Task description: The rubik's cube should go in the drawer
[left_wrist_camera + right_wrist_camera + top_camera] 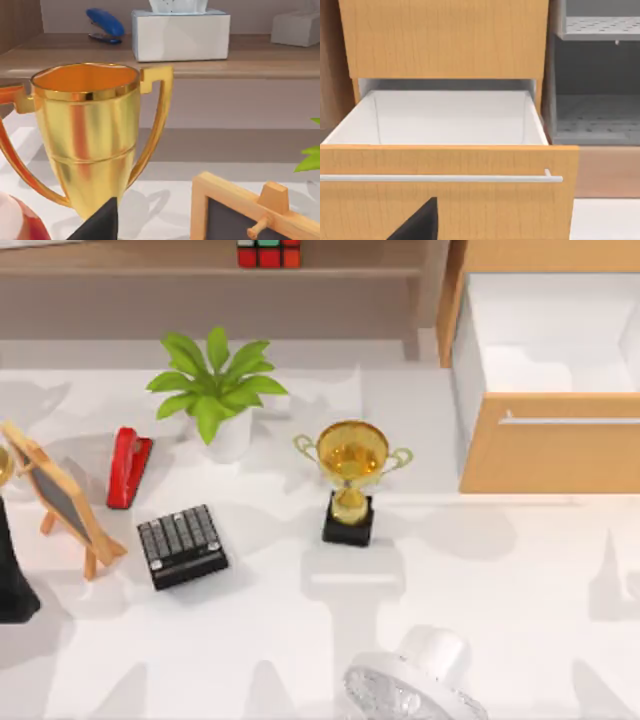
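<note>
So the rubik's cube [268,253] sits up on the wooden shelf [200,272] at the back, well apart from the drawer [548,445], which is pulled open at the table's right. Can't tell if either claw is wide or narrow. Trophy [351,478] stands mid-table.

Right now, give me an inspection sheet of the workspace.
Surface: white table.
Job's things: rubik's cube on the wooden shelf at the back; drawer pulled open, white inside, nothing in it.
Clutter: potted plant, gold trophy, red stapler, black keypad, small chalkboard easel, white fan; blue stapler and tissue box on a shelf.
Grippers: states cannot be told.
Cables: nothing seen.
Surroundings: grey perforated rack beside the drawer.
</note>
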### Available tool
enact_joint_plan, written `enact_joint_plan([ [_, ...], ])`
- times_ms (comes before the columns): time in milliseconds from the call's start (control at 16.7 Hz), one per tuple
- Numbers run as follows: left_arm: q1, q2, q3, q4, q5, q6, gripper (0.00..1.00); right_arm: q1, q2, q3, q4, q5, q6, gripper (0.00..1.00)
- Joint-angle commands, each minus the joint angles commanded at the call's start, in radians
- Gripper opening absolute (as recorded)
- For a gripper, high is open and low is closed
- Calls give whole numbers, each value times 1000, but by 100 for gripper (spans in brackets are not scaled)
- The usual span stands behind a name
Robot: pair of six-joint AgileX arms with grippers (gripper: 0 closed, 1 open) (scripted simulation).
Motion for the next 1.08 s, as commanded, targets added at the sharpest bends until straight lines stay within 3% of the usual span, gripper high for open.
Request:
enact_joint_plan([
  [240,0,0,0,0,0,0,100,13,30,26,10,13,1,100],
  [480,0,0,0,0,0,0,100,86,216,178,70,87,5,100],
  [1080,0,0,0,0,0,0,100,437,1211,899,353,445,25,100],
])
